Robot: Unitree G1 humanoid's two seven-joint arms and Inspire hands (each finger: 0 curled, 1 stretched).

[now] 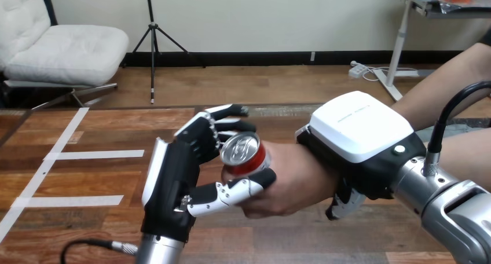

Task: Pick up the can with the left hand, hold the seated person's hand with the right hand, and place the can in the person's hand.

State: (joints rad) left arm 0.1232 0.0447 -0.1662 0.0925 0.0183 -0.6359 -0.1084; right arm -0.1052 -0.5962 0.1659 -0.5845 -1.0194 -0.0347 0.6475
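Open around the can (243, 154), left hand (173, 177) touches person's hand (295, 183).

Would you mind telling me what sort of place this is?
Probably a robot test bench: a wooden table marked with white tape strips, and the person's hand holding a can at the left hand.

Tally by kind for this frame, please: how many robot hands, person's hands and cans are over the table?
robot hands: 2, the left hand and the right hand
person's hand: 1
can: 1
total: 4
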